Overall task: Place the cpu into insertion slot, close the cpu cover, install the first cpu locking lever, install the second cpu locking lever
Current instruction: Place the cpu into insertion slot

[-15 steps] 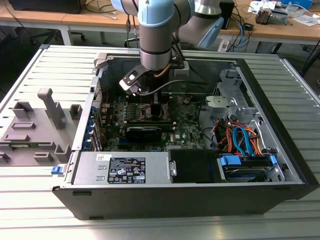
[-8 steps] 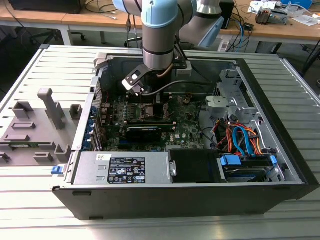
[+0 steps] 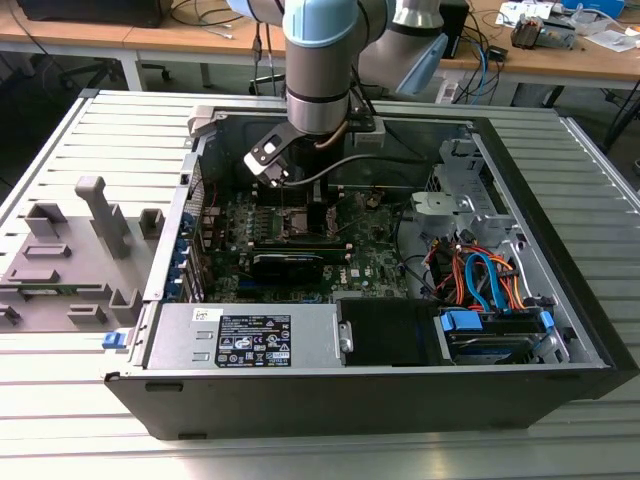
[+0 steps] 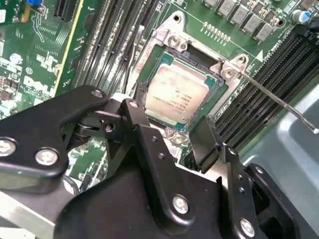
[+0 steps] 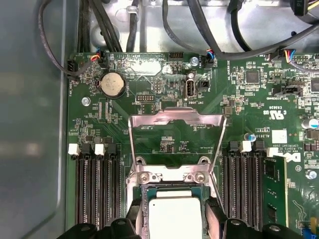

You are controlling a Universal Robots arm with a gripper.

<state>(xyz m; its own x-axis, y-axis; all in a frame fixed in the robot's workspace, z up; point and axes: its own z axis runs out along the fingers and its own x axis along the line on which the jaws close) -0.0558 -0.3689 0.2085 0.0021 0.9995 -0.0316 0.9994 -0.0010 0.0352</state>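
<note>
Chip (image 5: 174, 219) sits flat inside the socket (image 5: 144, 177) on the green board (image 5: 149, 74). The cover (image 5: 174, 118) stands raised open. The fingers (image 4: 204, 142) are wide apart, one at each side of the chip, holding nothing.

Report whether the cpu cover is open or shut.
Open. In the first wrist view the cover is swung back from the socket, board showing through its window, and the chip lies bare.
</note>
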